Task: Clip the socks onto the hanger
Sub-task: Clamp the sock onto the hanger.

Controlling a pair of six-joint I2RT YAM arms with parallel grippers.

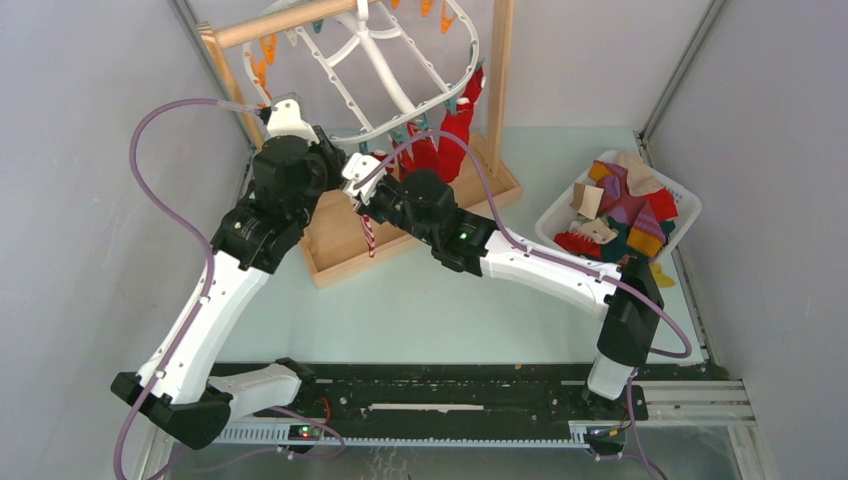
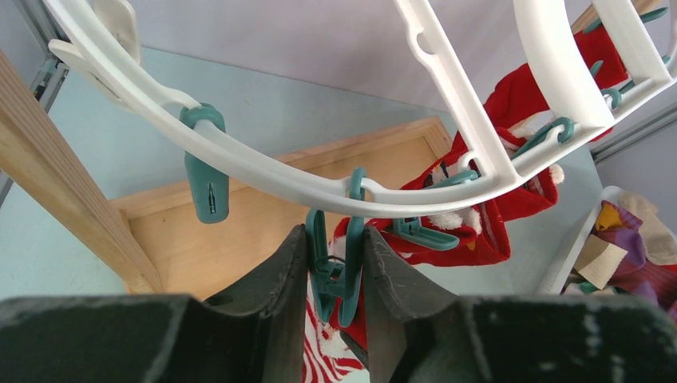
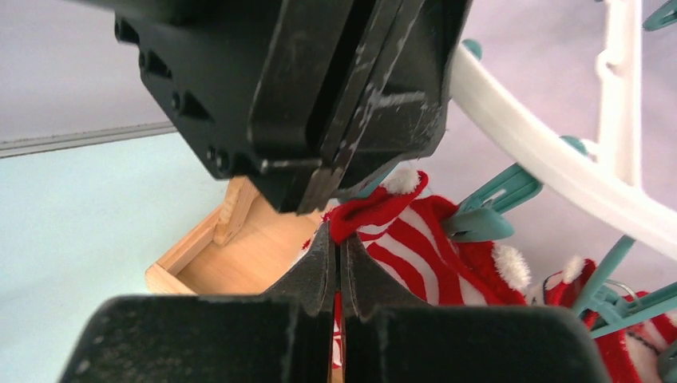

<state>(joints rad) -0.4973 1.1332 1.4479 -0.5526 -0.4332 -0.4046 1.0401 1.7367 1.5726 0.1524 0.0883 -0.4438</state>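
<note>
Left gripper squeezes a springy teal clothespin; right gripper pinches the limp, light striped sock at its cuff

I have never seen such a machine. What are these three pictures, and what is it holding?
Two robot arms stand at a table's near edge. One picture looks down from above; the other two come from cameras on each wrist. The left gripper squeezes a teal clothespin on the white hanger, which hangs from a wooden stand. The right gripper is shut on a red-and-white striped sock, holding it up beside the pin. Red socks already hang there. More socks wait in a white basket.
</note>
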